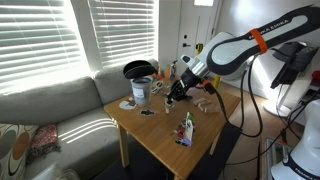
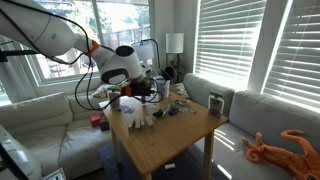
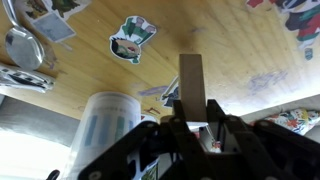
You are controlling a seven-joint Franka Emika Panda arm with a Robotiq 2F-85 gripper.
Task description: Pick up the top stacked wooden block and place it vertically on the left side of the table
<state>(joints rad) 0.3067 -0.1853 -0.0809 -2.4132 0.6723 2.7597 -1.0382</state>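
Observation:
In the wrist view my gripper [image 3: 192, 108] is shut on a light wooden block [image 3: 191, 76] that sticks out lengthwise from between the fingers, held above the light-brown wooden table [image 3: 230, 50]. In both exterior views the gripper [image 1: 178, 93] [image 2: 150, 90] hangs low over the table [image 1: 160, 140] [image 2: 170, 145], near its sofa-side part. The block is small but can be made out in the exterior views. More pale wooden pieces [image 1: 205, 106] lie on the table near the arm.
A white paint can [image 1: 141, 91] [image 3: 105, 130] with a black pan [image 1: 138, 69] on top stands close beside the gripper. A small colourful figure [image 1: 186, 129] and a flat sticker [image 3: 131, 40] are on the table. More colourful figures are at the far edge. A grey sofa [image 1: 50, 105] flanks the table.

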